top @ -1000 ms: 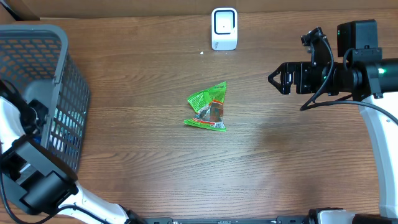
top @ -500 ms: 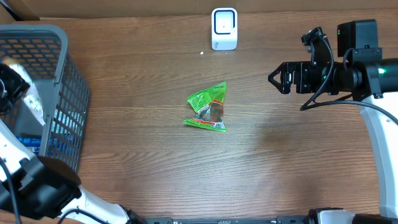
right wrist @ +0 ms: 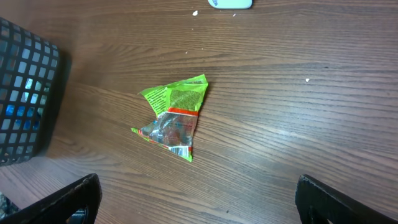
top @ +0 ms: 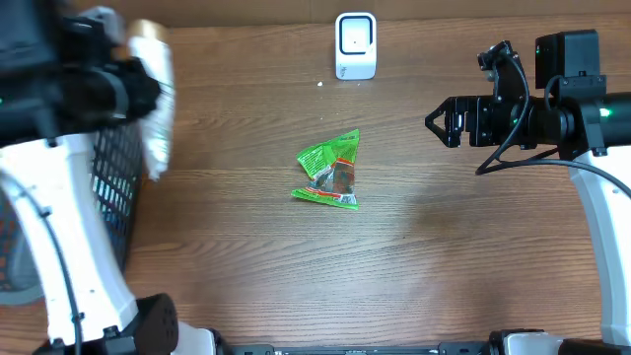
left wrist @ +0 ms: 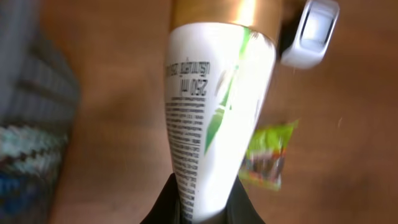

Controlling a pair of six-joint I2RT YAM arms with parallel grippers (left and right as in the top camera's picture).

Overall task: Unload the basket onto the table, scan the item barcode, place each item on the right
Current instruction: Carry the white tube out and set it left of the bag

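My left gripper (left wrist: 205, 210) is shut on the crimped end of a white tube (left wrist: 217, 112) with a gold cap (left wrist: 227, 12) and black print down one side. Overhead, the blurred tube (top: 154, 99) hangs above the table's far left, beside the basket. The white barcode scanner (top: 355, 44) stands at the back centre and shows past the cap in the left wrist view as a white scanner (left wrist: 314, 34). My right gripper (top: 441, 125) hovers open at the right, holding nothing (right wrist: 199, 199).
A green snack packet (top: 330, 173) lies mid-table, also seen as the packet (right wrist: 173, 118) below the right wrist. The grey mesh basket (top: 113, 187) sits at the left edge with items inside.
My left arm has risen out of the basket with the tube and swung up toward the table's far left. The right arm and the packet have stayed put.
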